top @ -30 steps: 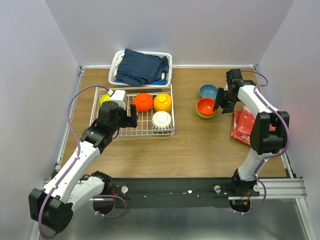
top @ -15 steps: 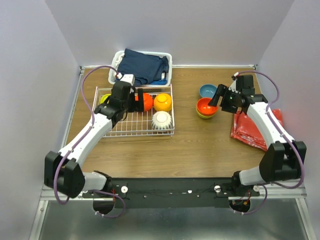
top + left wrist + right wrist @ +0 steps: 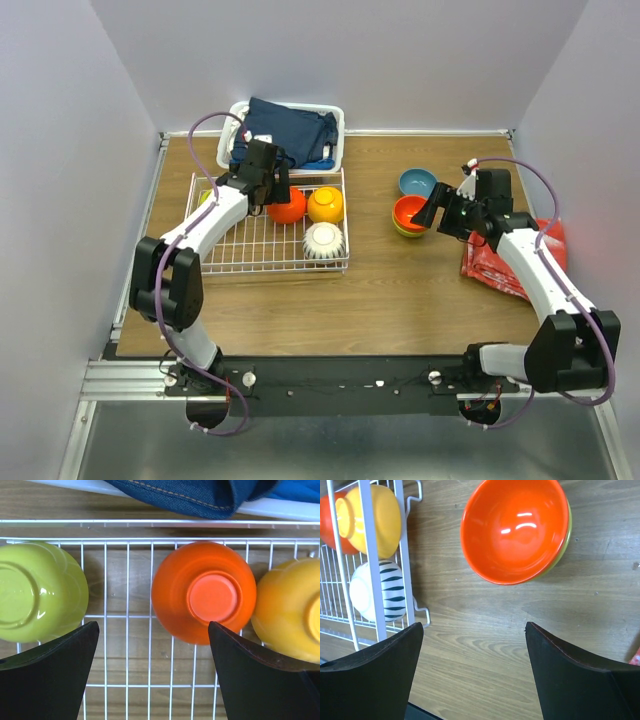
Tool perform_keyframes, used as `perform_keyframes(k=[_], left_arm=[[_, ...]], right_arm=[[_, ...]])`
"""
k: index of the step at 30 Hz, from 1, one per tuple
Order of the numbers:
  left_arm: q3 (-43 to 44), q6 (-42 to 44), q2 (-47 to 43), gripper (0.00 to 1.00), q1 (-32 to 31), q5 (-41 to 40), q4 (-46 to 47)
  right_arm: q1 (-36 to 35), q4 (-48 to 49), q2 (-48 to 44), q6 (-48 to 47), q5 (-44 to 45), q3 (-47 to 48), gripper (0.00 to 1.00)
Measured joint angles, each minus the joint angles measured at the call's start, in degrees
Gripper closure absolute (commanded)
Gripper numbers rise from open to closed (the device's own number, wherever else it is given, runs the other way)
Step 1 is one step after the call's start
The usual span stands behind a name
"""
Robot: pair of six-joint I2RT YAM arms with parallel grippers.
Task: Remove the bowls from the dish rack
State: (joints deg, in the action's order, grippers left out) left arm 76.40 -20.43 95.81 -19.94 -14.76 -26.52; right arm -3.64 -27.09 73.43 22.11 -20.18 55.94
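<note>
The white wire dish rack (image 3: 240,250) holds a red-orange bowl (image 3: 289,207), an orange-yellow bowl (image 3: 325,204), a white ribbed bowl (image 3: 323,240) and a lime-green bowl (image 3: 207,197), all upside down. My left gripper (image 3: 275,190) is open above the rack's back row. In the left wrist view it (image 3: 152,625) hangs over the rack wires (image 3: 127,630), between the lime-green bowl (image 3: 35,592) and the red-orange bowl (image 3: 202,592). My right gripper (image 3: 430,213) is open and empty beside a red-orange bowl (image 3: 515,527) stacked in a lime-green one. A blue bowl (image 3: 417,182) stands behind them.
A white plastic basket (image 3: 236,118) with dark blue cloth stands just behind the rack. A red cloth (image 3: 495,255) lies at the right edge under my right arm. Walls close in the table on three sides.
My left arm has swung from the rack's left front to its back row, over the red-orange bowl. My right arm has shifted nearer, its gripper still beside the stacked bowls.
</note>
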Motion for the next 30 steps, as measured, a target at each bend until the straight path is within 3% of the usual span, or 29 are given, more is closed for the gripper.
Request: perform_keyframes(k=[14, 20, 24, 30], left_arm=[[1.1, 1.1, 4.1, 0.23, 2.3, -4.8, 0.8], [-1.2, 3.5, 1.9, 0.21, 5.7, -9.2, 0.5], [-1.3, 5.5, 1.1, 0.11, 6.3, -11.0, -0.1], [-2.5, 9.7, -3.2, 0.05, 5.7, -11.2, -0.7]], right_arm=[[0.0, 0.1, -0.9, -1.7, -1.0, -1.2, 0.10], [0.0, 0.4, -0.5, -1.8, -1.8, -1.2, 0.10], [0.0, 0.5, -0.2, -1.8, -2.2, -1.2, 0.10], [0.0, 0.5, -0.1, -2.1, -2.3, -1.2, 0.10]])
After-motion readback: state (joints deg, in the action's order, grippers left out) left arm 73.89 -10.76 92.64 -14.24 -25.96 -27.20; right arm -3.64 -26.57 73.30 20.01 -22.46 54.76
